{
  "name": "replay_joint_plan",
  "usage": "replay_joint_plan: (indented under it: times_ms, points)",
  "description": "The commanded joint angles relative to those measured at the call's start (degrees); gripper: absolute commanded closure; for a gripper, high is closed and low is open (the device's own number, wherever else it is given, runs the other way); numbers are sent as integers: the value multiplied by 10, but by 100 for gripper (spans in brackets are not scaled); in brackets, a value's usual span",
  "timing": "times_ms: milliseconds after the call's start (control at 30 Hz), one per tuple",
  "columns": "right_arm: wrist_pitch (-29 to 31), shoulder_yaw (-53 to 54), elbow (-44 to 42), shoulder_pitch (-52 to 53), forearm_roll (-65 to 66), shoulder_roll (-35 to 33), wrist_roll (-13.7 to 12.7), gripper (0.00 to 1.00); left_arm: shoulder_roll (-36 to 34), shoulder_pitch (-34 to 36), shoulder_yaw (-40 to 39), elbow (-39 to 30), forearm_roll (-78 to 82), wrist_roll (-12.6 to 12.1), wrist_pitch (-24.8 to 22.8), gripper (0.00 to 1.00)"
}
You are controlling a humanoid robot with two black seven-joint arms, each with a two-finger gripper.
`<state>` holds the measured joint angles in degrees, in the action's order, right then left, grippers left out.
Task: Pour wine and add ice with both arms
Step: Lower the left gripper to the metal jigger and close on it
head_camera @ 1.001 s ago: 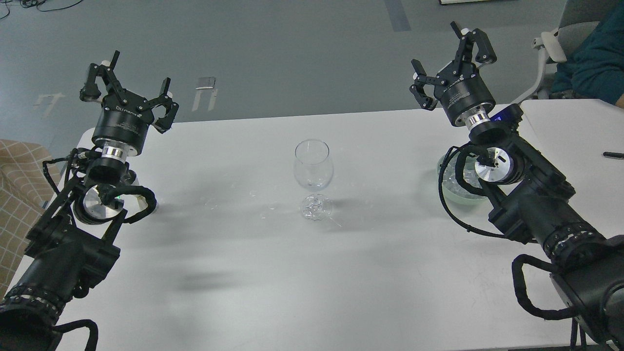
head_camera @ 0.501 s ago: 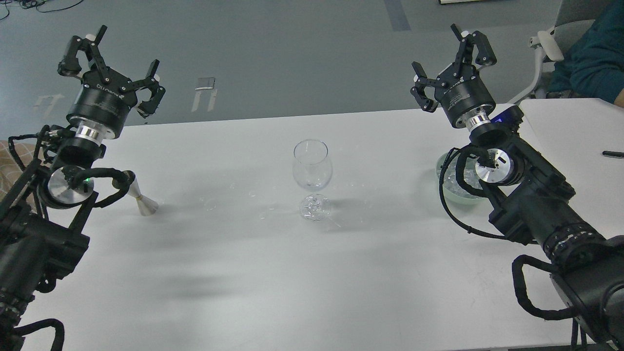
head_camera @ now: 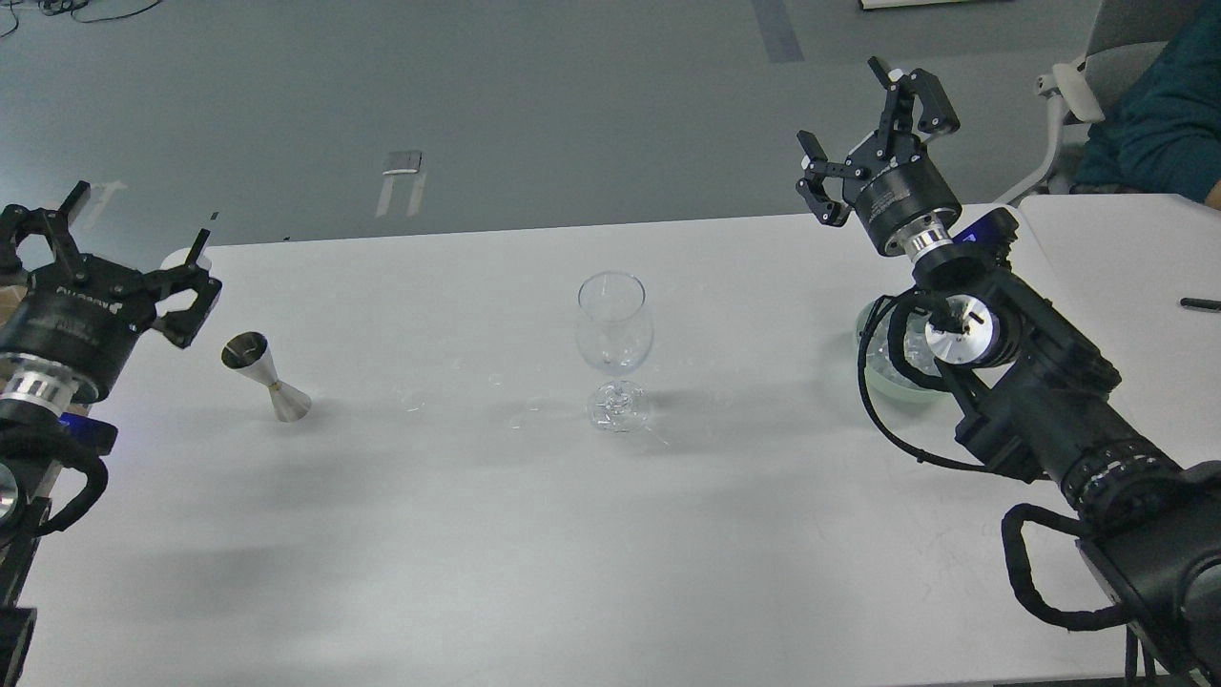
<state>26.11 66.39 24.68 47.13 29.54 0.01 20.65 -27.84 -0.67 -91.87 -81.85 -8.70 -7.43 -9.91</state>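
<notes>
An empty clear wine glass (head_camera: 614, 324) stands upright at the middle of the white table (head_camera: 477, 534). A small steel jigger (head_camera: 265, 375) stands at the left; I cannot tell whether it holds wine. My left gripper (head_camera: 138, 221) is open and empty, just left of and behind the jigger, apart from it. A pale green bowl (head_camera: 876, 367) with ice (head_camera: 911, 348) sits at the right, mostly hidden by my right arm. My right gripper (head_camera: 849, 114) is open and empty, raised behind the bowl.
A few droplets (head_camera: 515, 420) lie on the table left of the glass's foot. A second white table (head_camera: 1126, 248) adjoins at the right with a black pen (head_camera: 1200, 303). A seated person in teal (head_camera: 1159, 105) and a chair (head_camera: 1068, 91) are at the far right.
My left arm has swung to the left, uncovering the jigger. My right gripper has shifted slightly down and left. The glass has not moved.
</notes>
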Motion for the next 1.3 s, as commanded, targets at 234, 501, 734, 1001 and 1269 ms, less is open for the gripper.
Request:
replay_joint_plan:
  times_ms: [234, 501, 734, 1001, 1269]
  points:
    - [-11, -3, 0, -2, 0, 0, 0, 0, 119, -100, -67, -19, 1, -50, 0, 2]
    - [-11, -3, 0, -2, 0, 0, 0, 0, 158, -94, -59, 47, 8, -42, 5, 1]
    - [-11, -4, 0, -7, 2, 0, 0, 0, 176, -30, -57, 144, 21, -31, 5, 1]
    - [-11, -4, 0, -9, 7, 0, 0, 0, 182, -8, -46, 157, 25, -31, 3, 1]
    - [-11, -4, 0, -12, 7, 0, 0, 0, 186, -2, -31, 158, 25, -30, 1, 1]
